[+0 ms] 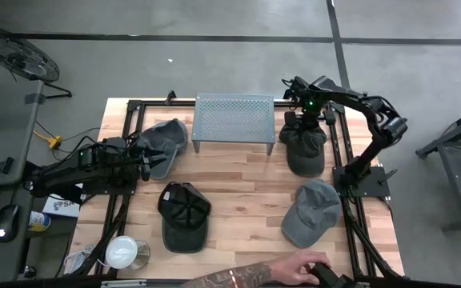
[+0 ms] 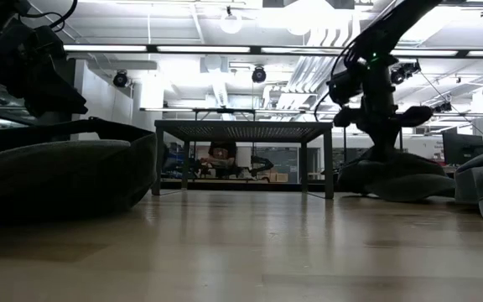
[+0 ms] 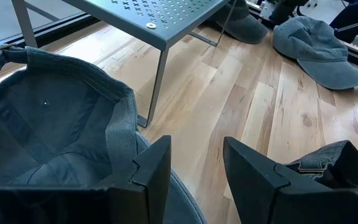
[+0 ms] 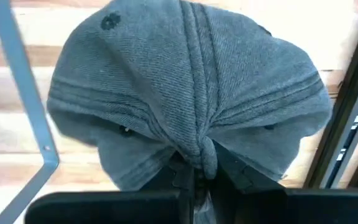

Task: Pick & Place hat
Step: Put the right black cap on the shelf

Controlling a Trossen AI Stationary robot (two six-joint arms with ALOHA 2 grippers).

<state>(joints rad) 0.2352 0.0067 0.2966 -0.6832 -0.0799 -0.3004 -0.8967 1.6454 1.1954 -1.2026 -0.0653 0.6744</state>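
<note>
Right gripper [image 4: 194,171] pinches the dark grey fabric cap [image 1: 305,149] beside the perforated metal stand [image 1: 234,118]; left gripper [image 3: 194,165] is partly open.

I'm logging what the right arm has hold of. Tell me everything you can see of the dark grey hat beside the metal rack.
The dark grey hat is a soft cotton-looking cap with stitched seams and a curved brim. It sits on the wooden table just right of the perforated metal rack. The right gripper has its fingers shut on a bunched fold of the crown, puckering the fabric. It looks still partly resting on the table.
</note>
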